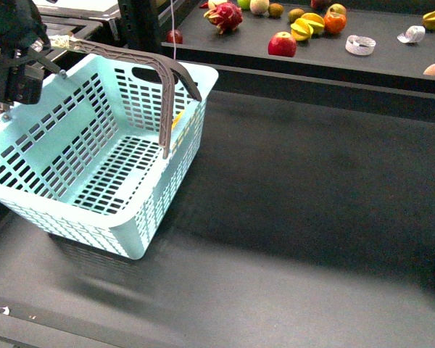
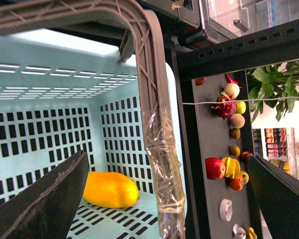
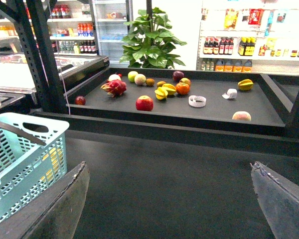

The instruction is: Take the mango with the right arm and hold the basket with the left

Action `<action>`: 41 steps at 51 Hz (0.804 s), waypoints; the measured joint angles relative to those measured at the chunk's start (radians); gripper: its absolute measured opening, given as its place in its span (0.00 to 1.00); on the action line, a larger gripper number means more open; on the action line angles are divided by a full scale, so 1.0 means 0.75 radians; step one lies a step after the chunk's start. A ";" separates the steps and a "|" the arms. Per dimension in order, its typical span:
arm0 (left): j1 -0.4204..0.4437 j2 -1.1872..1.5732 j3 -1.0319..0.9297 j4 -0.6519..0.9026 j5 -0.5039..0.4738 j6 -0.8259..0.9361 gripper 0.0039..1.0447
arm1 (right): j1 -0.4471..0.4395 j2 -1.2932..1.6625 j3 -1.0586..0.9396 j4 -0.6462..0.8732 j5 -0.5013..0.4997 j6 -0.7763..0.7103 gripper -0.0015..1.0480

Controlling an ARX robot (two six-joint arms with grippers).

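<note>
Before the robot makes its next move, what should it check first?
1. Mango located: ok, it lies inside the basket.
2. Left gripper gripping the handle: not ok, jaws wide, handle between them.
3. Right gripper free: ok, open and empty.
4. Right gripper apart from the basket: ok.
5. Basket resting flat: ok.

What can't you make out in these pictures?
- Mango: front view shows only a yellow sliver behind the basket wall.
- Left gripper: cut off by the front view's edge; its grip on the handle is unclear.
- Right gripper: absent from the front view.
- Far shelf fruits: too small.
</note>
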 joint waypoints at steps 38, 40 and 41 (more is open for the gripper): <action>0.386 -0.889 -0.856 0.458 0.012 0.609 0.95 | 0.000 0.000 0.000 0.000 0.000 0.000 0.92; 0.400 -0.924 -0.890 0.447 0.000 0.617 0.95 | 0.000 0.000 0.000 0.000 0.000 0.000 0.92; 0.411 -0.943 -0.905 0.434 0.016 0.616 0.95 | 0.000 0.000 0.000 0.000 0.000 0.000 0.92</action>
